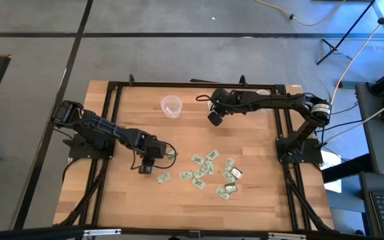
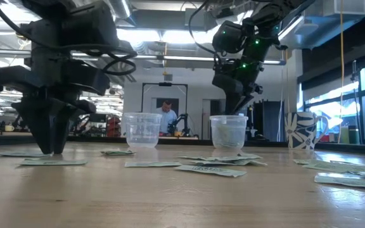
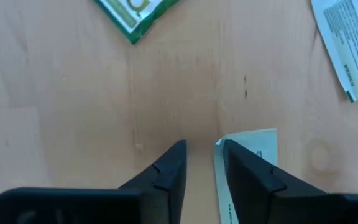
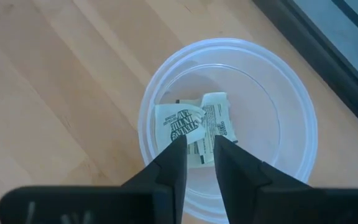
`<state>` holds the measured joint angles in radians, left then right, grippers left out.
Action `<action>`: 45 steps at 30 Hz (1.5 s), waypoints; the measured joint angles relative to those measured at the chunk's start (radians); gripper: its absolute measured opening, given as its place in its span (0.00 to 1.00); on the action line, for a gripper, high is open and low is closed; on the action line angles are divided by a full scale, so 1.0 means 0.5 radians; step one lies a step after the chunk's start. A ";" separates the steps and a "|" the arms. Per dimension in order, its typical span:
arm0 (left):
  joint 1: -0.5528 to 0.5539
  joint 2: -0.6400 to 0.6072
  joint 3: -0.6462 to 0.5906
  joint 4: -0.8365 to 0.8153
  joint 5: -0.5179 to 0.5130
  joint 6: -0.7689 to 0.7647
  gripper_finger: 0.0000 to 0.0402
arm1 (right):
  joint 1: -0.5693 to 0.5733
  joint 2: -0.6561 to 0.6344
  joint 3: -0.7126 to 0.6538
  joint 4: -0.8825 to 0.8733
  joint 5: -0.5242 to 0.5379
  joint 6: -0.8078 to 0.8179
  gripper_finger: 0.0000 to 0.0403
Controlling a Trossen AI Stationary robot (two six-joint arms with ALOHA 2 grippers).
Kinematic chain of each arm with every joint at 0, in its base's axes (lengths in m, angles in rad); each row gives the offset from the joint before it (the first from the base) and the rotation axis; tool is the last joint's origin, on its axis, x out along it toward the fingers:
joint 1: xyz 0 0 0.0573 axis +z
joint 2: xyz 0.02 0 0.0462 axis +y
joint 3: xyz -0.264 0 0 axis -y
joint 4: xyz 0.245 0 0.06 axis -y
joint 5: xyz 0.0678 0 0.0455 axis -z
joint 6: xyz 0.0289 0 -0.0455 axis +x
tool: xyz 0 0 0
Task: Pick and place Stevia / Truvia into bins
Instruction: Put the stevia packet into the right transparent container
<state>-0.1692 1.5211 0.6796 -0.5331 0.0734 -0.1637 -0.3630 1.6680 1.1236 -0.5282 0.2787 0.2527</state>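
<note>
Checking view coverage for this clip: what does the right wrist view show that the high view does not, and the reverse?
Only the right wrist view shows two sachets lying inside the cup under the right gripper; from above that cup is hidden by the arm. Only the high view shows the other cup, the loose sachets spread over the table, and the left gripper low among them. Both show the right gripper, its fingers a narrow gap apart, and the wooden tabletop.
</note>
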 joint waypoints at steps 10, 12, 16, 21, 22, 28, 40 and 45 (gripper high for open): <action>-0.019 -0.045 0.040 -0.060 -0.021 0.217 0.38 | 0.000 0.000 0.000 0.000 -0.001 0.001 0.21; -0.020 -0.059 0.052 -0.050 0.020 0.218 0.37 | 0.000 0.000 0.000 0.000 -0.002 0.001 0.21; -0.068 -0.034 0.053 0.014 0.061 0.197 0.35 | 0.000 0.000 0.000 -0.001 -0.002 0.001 0.21; -0.138 0.017 0.062 0.029 0.025 0.140 0.33 | 0.000 0.000 0.000 -0.001 -0.002 -0.001 0.21; -0.149 0.027 0.063 0.028 0.014 0.139 0.33 | 0.000 0.000 0.000 0.001 -0.002 -0.001 0.21; -0.206 0.075 0.070 -0.044 -0.146 0.190 0.30 | 0.000 0.000 0.000 0.000 -0.002 -0.003 0.21; -0.272 0.081 0.066 -0.016 -0.187 0.216 0.20 | 0.001 0.000 0.000 -0.002 -0.002 -0.003 0.21; -0.272 0.054 0.063 -0.007 -0.216 0.245 0.14 | 0.002 0.000 0.000 -0.002 -0.002 -0.002 0.21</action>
<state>-0.3050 1.5482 0.7109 -0.5365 -0.0345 -0.0414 -0.3622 1.6680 1.1236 -0.5289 0.2775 0.2520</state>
